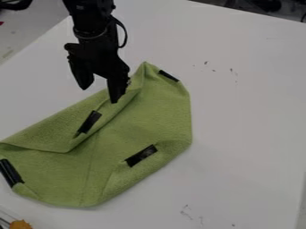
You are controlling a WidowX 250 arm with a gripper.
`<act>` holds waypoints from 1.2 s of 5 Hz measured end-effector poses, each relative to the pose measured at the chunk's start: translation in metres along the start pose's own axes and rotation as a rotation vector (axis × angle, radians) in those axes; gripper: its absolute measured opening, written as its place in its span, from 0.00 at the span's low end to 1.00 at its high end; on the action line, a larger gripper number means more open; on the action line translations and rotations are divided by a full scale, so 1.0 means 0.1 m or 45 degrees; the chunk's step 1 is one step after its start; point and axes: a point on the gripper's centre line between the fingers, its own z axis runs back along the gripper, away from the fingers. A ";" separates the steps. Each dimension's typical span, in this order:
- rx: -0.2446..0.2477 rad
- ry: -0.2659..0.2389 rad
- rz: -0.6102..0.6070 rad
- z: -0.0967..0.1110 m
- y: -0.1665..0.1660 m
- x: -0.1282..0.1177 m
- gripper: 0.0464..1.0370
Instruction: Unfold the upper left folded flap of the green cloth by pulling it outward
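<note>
The black two-finger gripper (pixel 99 95) hangs over the upper edge of a lime-green fabric cloth (pixel 128 129), its two fingers spread apart and nothing pinched between them. The finger toward the left of the view hangs over the white tabletop (pixel 251 129), just beside the cloth's edge; the other comes down over the cloth, at the folded part near its top corner. Whether that fingertip touches the fabric cannot be told.

The cloth lies across the left and middle of the table, reaching the view's left edge. Its long upper-left side is turned over on itself in a loose, wrinkled fold, and a crease runs down through its lower middle. Four short black strips mark it: one at the top corner (pixel 168 75), one on the turned-over fold (pixel 89 122) below the gripper, one near the lower-right side (pixel 141 155), and one at the far left (pixel 10 172). The lower-right side curves round, rumpled near its strip.

Small dark marks (pixel 233 71) dot the tabletop right of the gripper, with more near the bottom. A small orange object (pixel 21 224) sits at the bottom-left corner, cut off by the view's edge; what it is cannot be told.
</note>
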 end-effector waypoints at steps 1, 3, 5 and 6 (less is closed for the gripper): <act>-0.010 0.032 0.006 -0.07 -0.01 -0.03 0.96; 0.049 0.047 0.078 -0.31 0.03 -0.16 0.96; 0.038 0.029 0.149 -0.55 0.17 -0.32 0.96; 0.024 0.009 0.145 -0.57 0.21 -0.31 0.91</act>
